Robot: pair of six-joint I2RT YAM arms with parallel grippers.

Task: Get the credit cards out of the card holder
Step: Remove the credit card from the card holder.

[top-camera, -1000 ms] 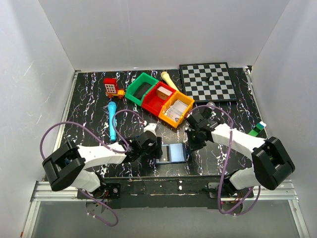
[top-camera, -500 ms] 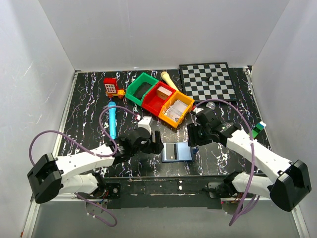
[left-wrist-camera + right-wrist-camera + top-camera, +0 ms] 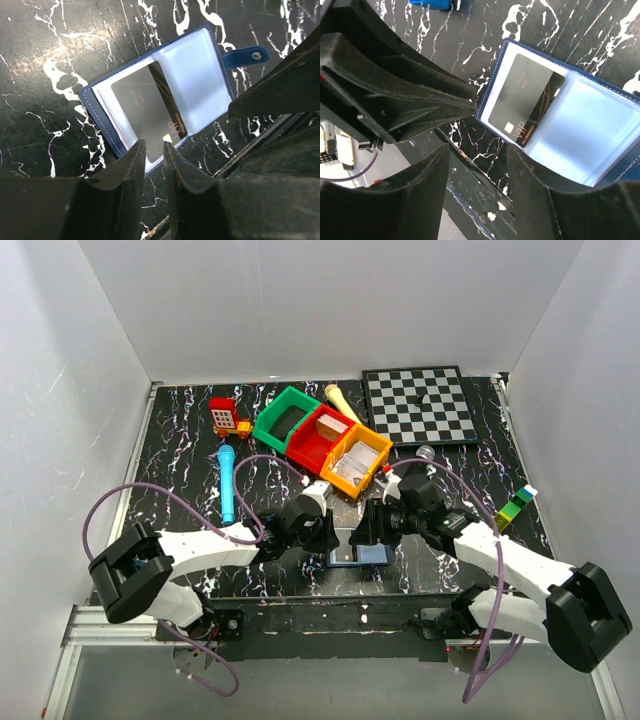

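Left claw [image 3: 154, 148] narrowly parted, right claw [image 3: 478, 154] wide, both empty; best pinch card [image 3: 144, 109] edge just ahead, pinning holder [image 3: 199, 75] flat.

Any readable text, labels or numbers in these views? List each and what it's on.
"VIP": gold letters on the dark card in the card holder.
"NO" plus digits: beside it on the same card, digits too small to read.
Faint print near the card's far end: blurred.
Nothing else legible.

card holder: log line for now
navy bifold card holder: open flat | dark credit card: in sleeve | left jaws: narrowly open | right jaws: open
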